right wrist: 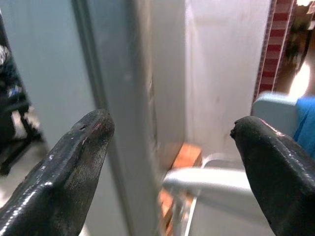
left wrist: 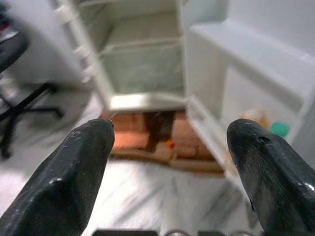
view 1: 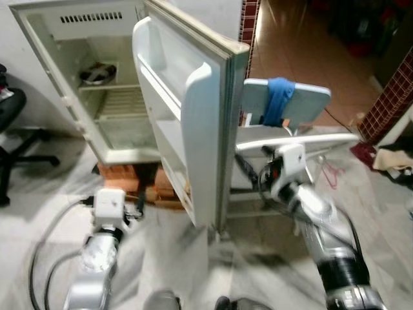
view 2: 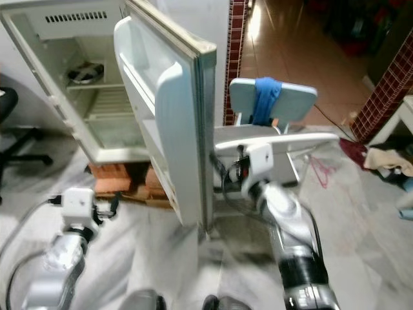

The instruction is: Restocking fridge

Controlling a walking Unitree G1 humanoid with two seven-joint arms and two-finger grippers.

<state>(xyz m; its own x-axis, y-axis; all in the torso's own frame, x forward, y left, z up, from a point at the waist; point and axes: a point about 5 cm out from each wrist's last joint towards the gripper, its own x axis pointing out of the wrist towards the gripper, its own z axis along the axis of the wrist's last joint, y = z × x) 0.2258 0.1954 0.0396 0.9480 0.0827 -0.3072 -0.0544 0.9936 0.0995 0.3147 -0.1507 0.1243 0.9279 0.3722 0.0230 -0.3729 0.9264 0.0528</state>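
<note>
One white fridge point(view 1: 110, 84) stands open at about 11 o'clock in the head views, raised on a stack of orange bricks point(view 1: 139, 181). Its single door point(view 1: 193, 123) swings out toward the robot, edge-on near the centre, with three moulded door shelves. Inside the cabinet there are two wire shelves; on the upper one, at 11 o'clock, sits one round metal dish point(view 1: 98, 73). In the left wrist view, two small items, one yellowish and one green point(left wrist: 279, 129), lie in the lowest door shelf; they are too blurred to identify.

Two grippers are up. The left gripper point(left wrist: 170, 172) hangs low at 7 o'clock, pointing at the fridge base, its jaws spread wide and holding nothing. The right gripper point(right wrist: 170, 162) sits at 4 o'clock, just beside the outer edge of the door, jaws also wide and empty.

Behind the door, at 2 o'clock, is one pale chair point(view 1: 303, 103) with one blue cloth point(view 1: 279, 97) draped over its back. One black office chair point(view 1: 10, 123) stands at 9 o'clock. The floor point(view 1: 168, 258) is pale grey-veined marble, giving way to brown tiles point(view 1: 303, 39) at 1 o'clock, with red brick-patterned walls point(view 1: 393, 97) at 3 o'clock.
</note>
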